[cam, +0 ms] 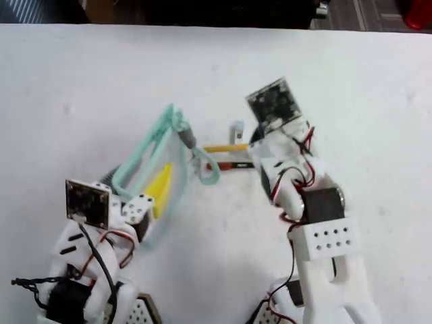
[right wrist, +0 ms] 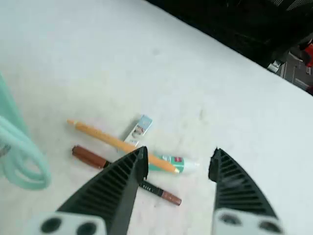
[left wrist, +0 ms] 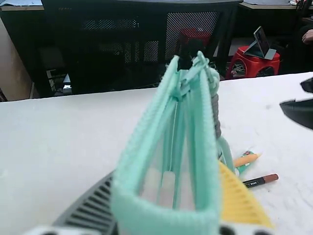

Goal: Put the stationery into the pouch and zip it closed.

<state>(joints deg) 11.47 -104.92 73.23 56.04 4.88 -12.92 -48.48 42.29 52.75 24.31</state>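
Your left pincer (left wrist: 166,210) is clamped on the near end of the mint mesh pouch (left wrist: 176,147), which stands on edge on the white surface (cam: 81,81) with its zip open. Your right pincer (right wrist: 178,164) hangs with jaws apart just above the orange pencil (right wrist: 107,138) and brown pen (right wrist: 90,156), which lie side by side on the surface near the pouch's far end.

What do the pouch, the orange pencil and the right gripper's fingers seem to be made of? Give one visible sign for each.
The pouch looks like soft see-through plastic or mesh panels edged in woven mint fabric: the border shows a knit texture. The orange pencil is probably painted wood, judging by its smooth, even matte coat. The right gripper's fingers look like hard matte black plastic with moulded or printed ridges.
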